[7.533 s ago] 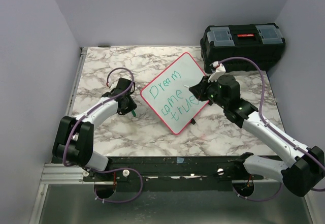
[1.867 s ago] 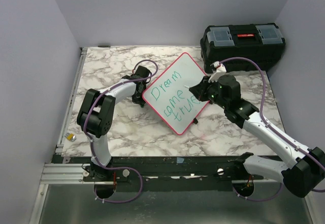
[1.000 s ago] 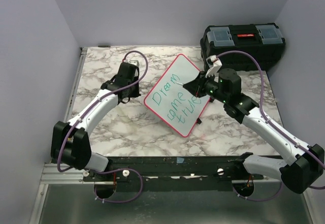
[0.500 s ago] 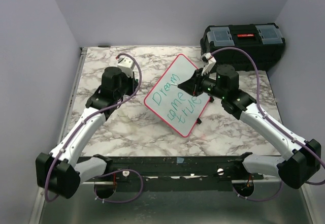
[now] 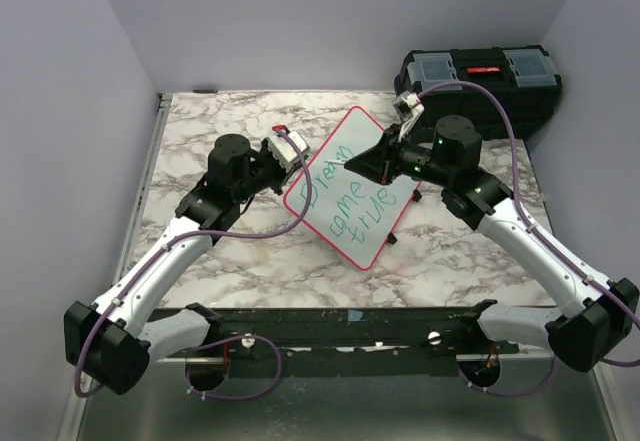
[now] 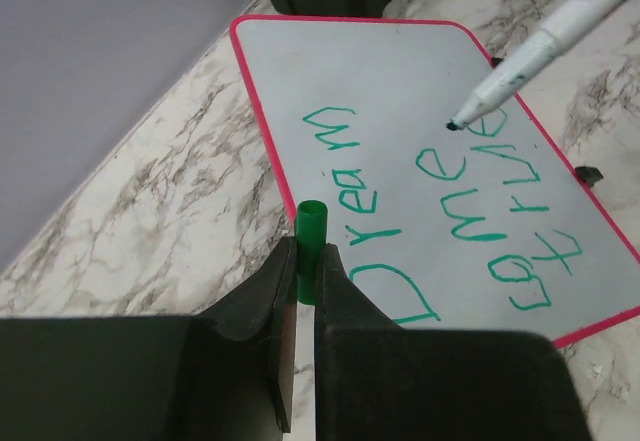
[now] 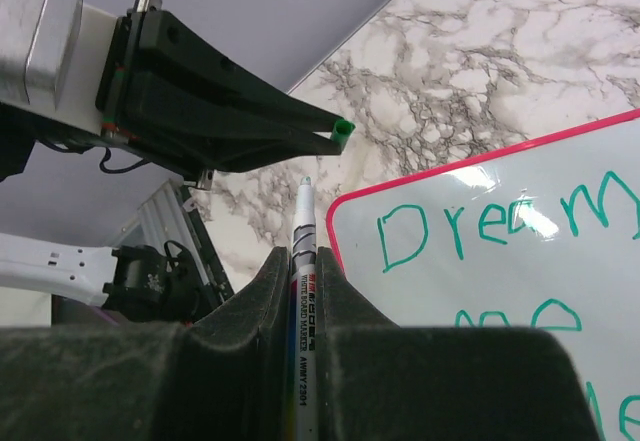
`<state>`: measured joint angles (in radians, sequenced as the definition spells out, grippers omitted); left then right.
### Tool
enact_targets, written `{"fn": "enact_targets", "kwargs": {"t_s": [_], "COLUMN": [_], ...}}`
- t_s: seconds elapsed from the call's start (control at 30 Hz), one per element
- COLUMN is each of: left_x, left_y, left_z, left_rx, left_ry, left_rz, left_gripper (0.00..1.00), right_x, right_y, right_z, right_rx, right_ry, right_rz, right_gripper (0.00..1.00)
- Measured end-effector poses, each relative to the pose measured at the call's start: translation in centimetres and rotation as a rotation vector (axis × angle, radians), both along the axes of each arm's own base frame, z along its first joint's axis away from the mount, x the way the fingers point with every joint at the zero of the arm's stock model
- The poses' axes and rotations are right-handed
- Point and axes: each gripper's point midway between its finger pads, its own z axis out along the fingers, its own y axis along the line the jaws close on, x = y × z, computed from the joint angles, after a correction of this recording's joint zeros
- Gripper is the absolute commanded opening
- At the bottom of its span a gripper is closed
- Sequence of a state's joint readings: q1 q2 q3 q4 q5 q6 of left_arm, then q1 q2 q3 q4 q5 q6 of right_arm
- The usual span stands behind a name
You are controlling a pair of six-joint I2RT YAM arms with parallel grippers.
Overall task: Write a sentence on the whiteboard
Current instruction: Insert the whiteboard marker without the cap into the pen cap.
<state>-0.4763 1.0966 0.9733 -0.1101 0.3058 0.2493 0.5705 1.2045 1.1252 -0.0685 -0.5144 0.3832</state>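
Left tool (image 6: 305,253): clamped on a green cap (image 6: 312,221), raised just left of the whiteboard (image 6: 350,61). The whiteboard lies diagonally at mid-counter (image 5: 200,131), bearing the sentence (image 5: 345,197) "Dream come true". Right tool (image 7: 303,261): clamped on a marker (image 7: 303,223), tip above the board.

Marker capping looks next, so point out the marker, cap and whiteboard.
marker (image 6: 530,54), left wrist view, middle of the barrel.
cap (image 6: 312,233), left wrist view, its green side.
whiteboard (image 6: 380,71), left wrist view, bare white face.

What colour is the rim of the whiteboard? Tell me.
The rim is red-pink, clearest in the left wrist view.
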Motion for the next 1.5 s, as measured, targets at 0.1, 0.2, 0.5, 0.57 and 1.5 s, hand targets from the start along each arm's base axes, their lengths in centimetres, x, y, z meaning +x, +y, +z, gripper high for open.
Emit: {"fn": "enact_targets", "kwargs": {"t_s": [0.1,0.2,0.5,0.57,1.5], "left_x": [-0.7,-1.2,-2.7,-2.9,-3.5], "left_y": [-1.0,-1.5,-2.9,-3.1,-3.8], "left_z": [-0.2,-0.2,-0.2,-0.2,0.0], "left_rx": [0.059,0.096,0.107,0.105,0.107], "left_ry": [-0.052,-0.093,-0.126,-0.131,-0.155], "left_rz": [-0.094,-0.159,-0.285,-0.298,-0.329], "left_gripper": [0.00,0.00,0.00,0.00,0.00], "right_x": [-0.2,-0.3,-0.4,-0.4,-0.5], "right_y": [0.0,0.1,0.5,0.6,0.5], "right_z": [0.2,0.2,-1.5,-1.7,-1.6], "right_rx": [-0.010,-0.023,-0.069,-0.073,-0.087], "right_ry": [0.001,0.010,0.068,0.077,0.075], "right_rz": [0.012,0.026,0.056,0.060,0.045], "right_gripper": [0.01,0.01,0.01,0.01,0.01]}}
